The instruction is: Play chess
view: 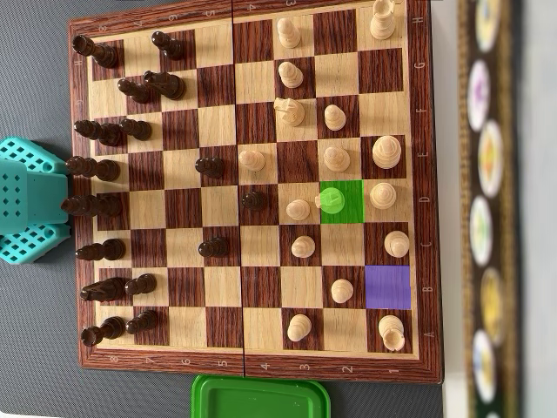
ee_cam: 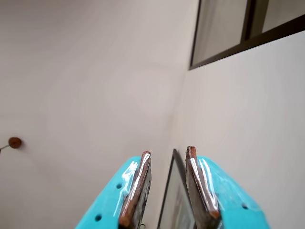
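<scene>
Readable writing: the wooden chessboard with dark and light squares (view: pixel 252 187) carries coordinate marks on its brown frame, letters down the right edge and digits along the bottom in the overhead view. The letters A, B, E, F, G and the digits 1 to 8 can be made out; they lie sideways or reversed. No brand visible.

Pincer (ee_cam: pixel 169 217): in the wrist view the two teal plastic fingers with brown pads point up at a white wall and a dark-framed window (ee_cam: pixel 248 28). The pads stand apart with a clear gap, nothing between them, touching nothing. Teal arm base (view: pixel 30 200) sits just left of the chessboard in the overhead view.

Chessboard lies on a grey surface (view: pixel 35 70). Dark wooden pieces (view: pixel 104 131) crowd its left columns, three stand nearer the middle. Light wooden pieces (view: pixel 335 157) spread over its right half. One square right of centre is tinted green (view: pixel 341 202) with a piece on it; a purple tinted square (view: pixel 387 287) lies lower right, bare. Green plastic lid (view: pixel 259 397) touches the chessboard's bottom edge.
</scene>
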